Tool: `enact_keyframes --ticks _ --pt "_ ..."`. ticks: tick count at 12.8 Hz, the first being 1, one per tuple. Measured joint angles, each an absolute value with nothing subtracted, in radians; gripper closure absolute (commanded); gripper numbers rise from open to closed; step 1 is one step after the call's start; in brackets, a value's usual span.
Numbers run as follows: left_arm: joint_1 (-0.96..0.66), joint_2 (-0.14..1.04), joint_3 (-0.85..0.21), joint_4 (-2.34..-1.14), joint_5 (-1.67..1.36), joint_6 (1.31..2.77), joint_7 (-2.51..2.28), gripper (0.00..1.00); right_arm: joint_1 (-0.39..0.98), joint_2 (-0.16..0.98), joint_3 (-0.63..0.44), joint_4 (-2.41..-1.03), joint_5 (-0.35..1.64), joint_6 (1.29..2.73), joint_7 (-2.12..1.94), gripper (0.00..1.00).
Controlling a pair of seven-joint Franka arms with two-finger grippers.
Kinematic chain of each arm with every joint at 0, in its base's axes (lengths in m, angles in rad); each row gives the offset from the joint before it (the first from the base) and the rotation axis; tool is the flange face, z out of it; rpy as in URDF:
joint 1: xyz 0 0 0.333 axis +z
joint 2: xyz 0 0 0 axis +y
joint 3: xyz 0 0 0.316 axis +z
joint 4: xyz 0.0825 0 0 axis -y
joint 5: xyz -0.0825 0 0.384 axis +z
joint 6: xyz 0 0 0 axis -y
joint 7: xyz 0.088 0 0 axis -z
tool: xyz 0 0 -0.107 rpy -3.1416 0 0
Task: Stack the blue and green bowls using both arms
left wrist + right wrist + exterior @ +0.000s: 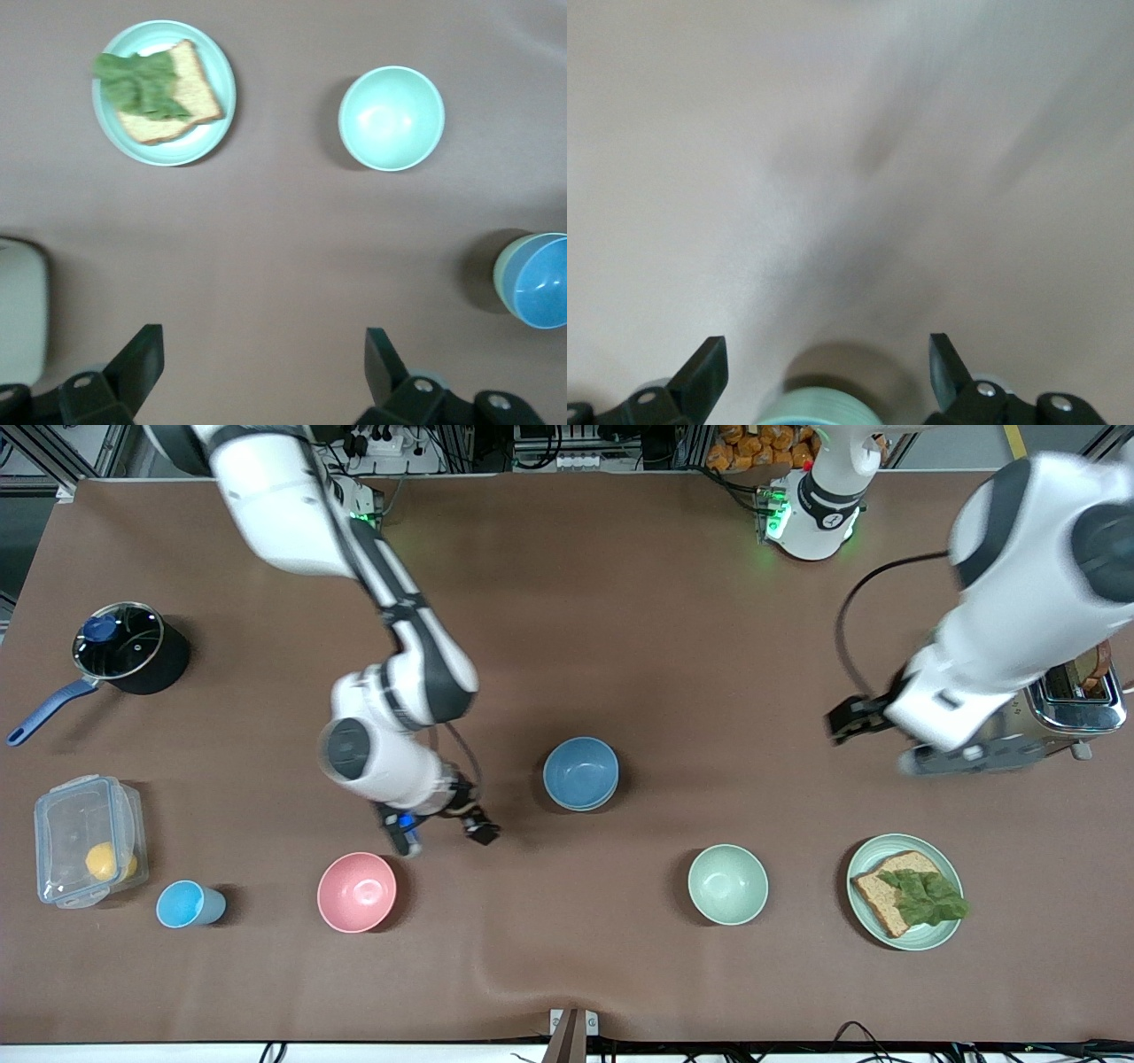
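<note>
Front view, blue bowl (580, 772) nested in green bowl (585, 804), both grippers clear.

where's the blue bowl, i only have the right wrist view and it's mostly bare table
observer: the blue bowl sits mid-table, nested inside the green bowl.
operator: is either hand holding anything
observer: no, the right hand is open, over the table between that stack and the pink bowl.
operator: and the left one
observer: the left hand is open and holds nothing, up beside the toaster at the left arm's end of the table.
</note>
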State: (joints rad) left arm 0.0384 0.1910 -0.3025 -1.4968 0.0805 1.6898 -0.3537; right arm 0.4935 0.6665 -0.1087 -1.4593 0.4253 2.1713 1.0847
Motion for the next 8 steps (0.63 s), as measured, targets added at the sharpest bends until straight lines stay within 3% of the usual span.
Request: enact_keyframes --ticks 4,8 --pt "0.055 0.124 -0.303 -1.499 0.081 1.648 -0.318 0.00 0.346 0.535 -0.111 -1.459 0.417 1.968 0.784 0.00" --pt "0.056 0.096 -0.292 -1.500 0.080 1.605 -0.300 0.00 0.261 0.424 -0.111 -1.458 0.225 1.797 0.535 0.00"
